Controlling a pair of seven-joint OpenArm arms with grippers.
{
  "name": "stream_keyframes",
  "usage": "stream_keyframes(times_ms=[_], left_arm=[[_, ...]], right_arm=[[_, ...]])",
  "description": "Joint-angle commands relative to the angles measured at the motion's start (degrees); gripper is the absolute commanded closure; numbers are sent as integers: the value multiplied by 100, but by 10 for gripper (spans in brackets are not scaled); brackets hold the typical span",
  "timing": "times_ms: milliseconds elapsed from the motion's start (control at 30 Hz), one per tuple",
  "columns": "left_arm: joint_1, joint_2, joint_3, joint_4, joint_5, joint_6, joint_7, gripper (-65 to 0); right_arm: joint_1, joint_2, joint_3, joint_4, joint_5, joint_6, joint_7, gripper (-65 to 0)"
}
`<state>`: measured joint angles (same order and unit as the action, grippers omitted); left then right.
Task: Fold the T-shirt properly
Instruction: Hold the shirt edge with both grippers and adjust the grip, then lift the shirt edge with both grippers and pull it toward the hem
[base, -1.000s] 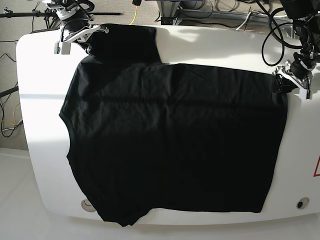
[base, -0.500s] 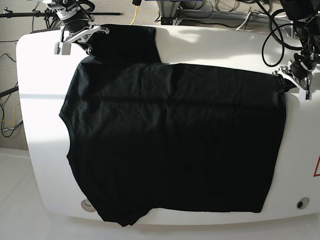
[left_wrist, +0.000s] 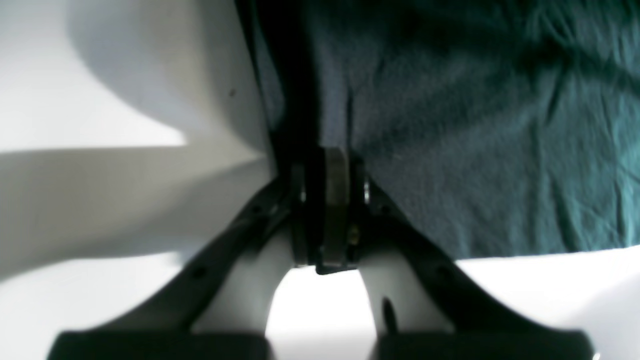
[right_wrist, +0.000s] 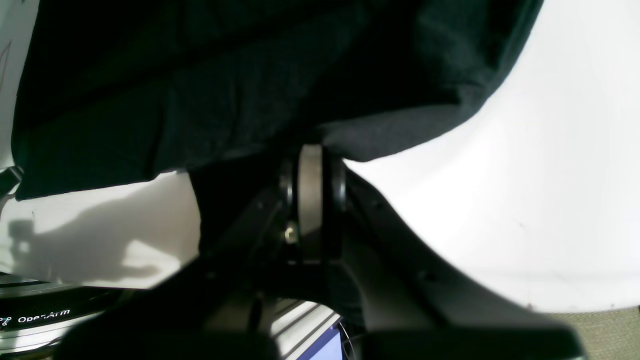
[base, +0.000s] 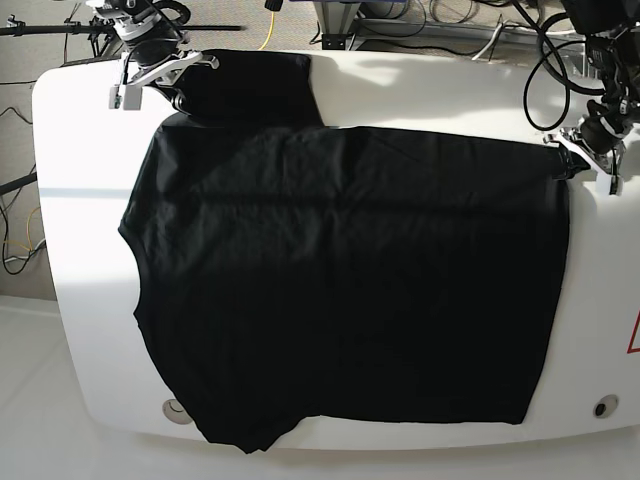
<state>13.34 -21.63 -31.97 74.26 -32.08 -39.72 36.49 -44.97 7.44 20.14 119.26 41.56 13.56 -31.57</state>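
Note:
The black T-shirt (base: 340, 290) lies spread flat over the white table (base: 420, 90), one sleeve (base: 255, 88) at the far left. No print shows. My left gripper (base: 562, 160) is at the shirt's far right corner. In the left wrist view the left gripper (left_wrist: 327, 170) is shut, with the T-shirt's (left_wrist: 475, 125) edge pinched between its pads. My right gripper (base: 178, 90) is at the sleeve's left edge. The right wrist view has the right gripper (right_wrist: 312, 160) shut, with the T-shirt's (right_wrist: 200, 100) cloth draped over its tip.
Cables (base: 545, 70) and stands crowd the floor behind the table. Round fittings sit near the front corners, one at the front left (base: 176, 410) and one at the front right (base: 601, 407). A red mark (base: 634, 335) is at the right edge. Bare table strips run around the shirt.
My left gripper has closed on the shirt's far right corner, drawing the shirt's right edge a little inward. The right arm has not moved.

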Motion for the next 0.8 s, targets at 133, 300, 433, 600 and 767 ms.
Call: stream_keyframes(times_ms=[133, 300, 433, 600, 767], left_arm=[[342, -50, -228, 520, -45, -28, 26, 0], [663, 7, -502, 923, -70, -28, 113, -1], [831, 57, -675, 1218, -84, -28, 213, -3], [1096, 180, -855, 1640, -95, -28, 439, -6], [1198, 197, -990, 1793, -124, -28, 511, -6]], right_arm=[[-86, 19, 12, 125, 52, 68, 147, -2], [-135, 24, 11, 159, 64, 64, 164, -2], [-142, 22, 10, 156, 60, 66, 160, -1], [-179, 25, 10, 148, 79, 65, 178, -1], [-219, 29, 1, 158, 93, 70, 193, 0]])
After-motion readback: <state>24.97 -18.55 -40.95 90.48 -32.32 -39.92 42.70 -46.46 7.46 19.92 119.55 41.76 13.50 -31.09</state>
